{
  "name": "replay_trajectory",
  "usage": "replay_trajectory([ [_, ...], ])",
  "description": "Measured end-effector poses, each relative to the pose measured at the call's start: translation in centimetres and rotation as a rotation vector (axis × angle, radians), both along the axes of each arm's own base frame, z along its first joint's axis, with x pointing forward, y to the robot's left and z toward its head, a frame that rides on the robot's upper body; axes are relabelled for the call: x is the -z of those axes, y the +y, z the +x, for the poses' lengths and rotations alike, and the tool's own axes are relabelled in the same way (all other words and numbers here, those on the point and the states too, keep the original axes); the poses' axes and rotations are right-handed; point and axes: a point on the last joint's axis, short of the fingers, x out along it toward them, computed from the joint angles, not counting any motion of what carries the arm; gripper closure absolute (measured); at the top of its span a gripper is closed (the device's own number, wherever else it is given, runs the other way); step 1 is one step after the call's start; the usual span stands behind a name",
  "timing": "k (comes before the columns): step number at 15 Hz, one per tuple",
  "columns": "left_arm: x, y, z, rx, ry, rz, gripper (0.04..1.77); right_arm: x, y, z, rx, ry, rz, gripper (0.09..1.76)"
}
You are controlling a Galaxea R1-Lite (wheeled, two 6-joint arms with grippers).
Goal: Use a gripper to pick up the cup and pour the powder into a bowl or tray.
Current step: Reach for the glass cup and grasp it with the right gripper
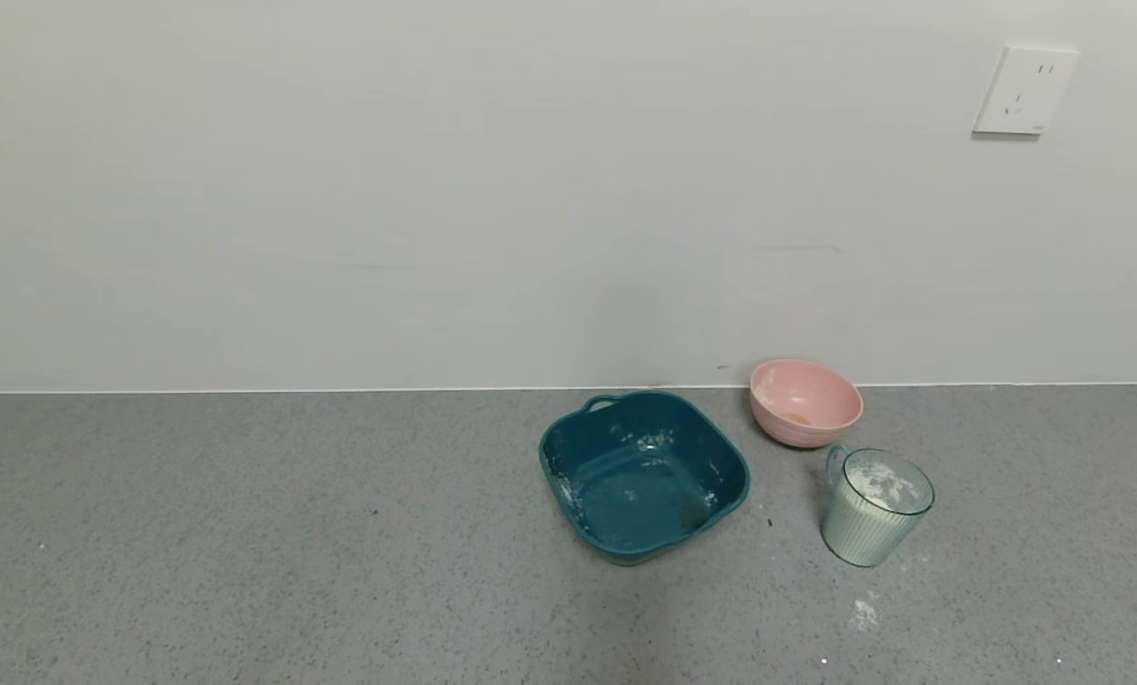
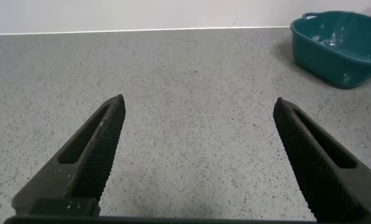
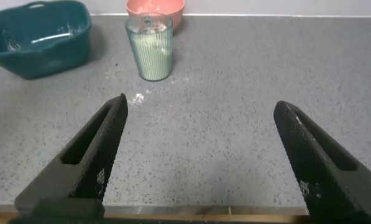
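The ribbed pale green cup stands upright on the grey counter at the right, with white powder inside. It also shows in the right wrist view. The dark teal basin sits to its left, dusted with powder residue; it shows in the right wrist view and the left wrist view. My right gripper is open and empty, high over the counter's near edge, well short of the cup. My left gripper is open and empty over bare counter, left of the basin. Neither gripper shows in the head view.
A small pink bowl stands behind the cup near the wall; it also shows in the right wrist view. A little spilled powder lies on the counter in front of the cup. A wall socket is high on the right.
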Motion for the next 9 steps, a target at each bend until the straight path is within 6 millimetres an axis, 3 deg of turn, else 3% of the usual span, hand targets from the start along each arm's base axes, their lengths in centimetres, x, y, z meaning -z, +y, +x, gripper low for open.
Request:
replay_trajectory([
  [5,0.0,0.0,0.0,0.0,0.0,0.0,0.09,-3.8,0.0,3.3,0.011,0.151,0.012,0.14],
  [9,0.0,0.0,0.0,0.0,0.0,0.0,0.09,-5.2,-0.1,7.4,0.008,0.254,0.023,0.14],
])
